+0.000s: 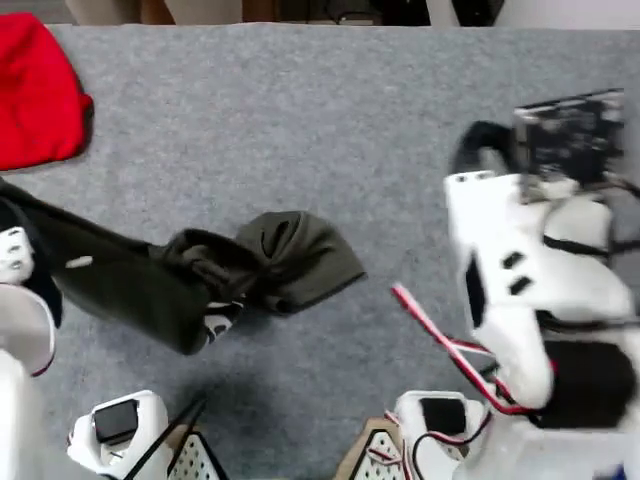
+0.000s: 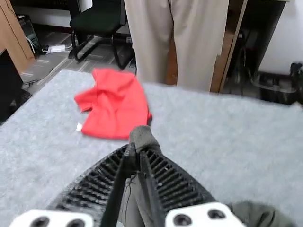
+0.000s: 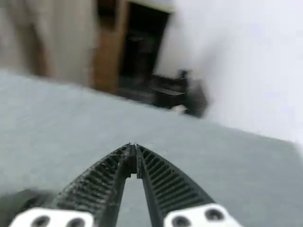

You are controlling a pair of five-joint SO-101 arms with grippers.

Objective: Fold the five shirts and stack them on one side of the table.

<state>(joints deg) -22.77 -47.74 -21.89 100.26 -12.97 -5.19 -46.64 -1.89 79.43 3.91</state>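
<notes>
A dark olive shirt (image 1: 200, 270) lies crumpled left of the table's middle, one end pulled up toward the left edge. My left gripper (image 2: 138, 147) is shut on that end, and a tuft of olive cloth (image 2: 142, 135) sticks out past its tips. A red shirt (image 1: 35, 90) lies bunched at the far left corner; it also lies on the grey cloth beyond the left gripper (image 2: 113, 104). My right arm (image 1: 520, 270) hangs raised over the right side. Its gripper (image 3: 133, 150) is shut, nothing between the fingers, above bare grey cloth.
A grey cloth (image 1: 330, 120) covers the table. A person in beige trousers (image 2: 175, 38) stands beyond the far edge. The arm bases (image 1: 120, 430) sit at the near edge. Open surface stretches across the middle and far right.
</notes>
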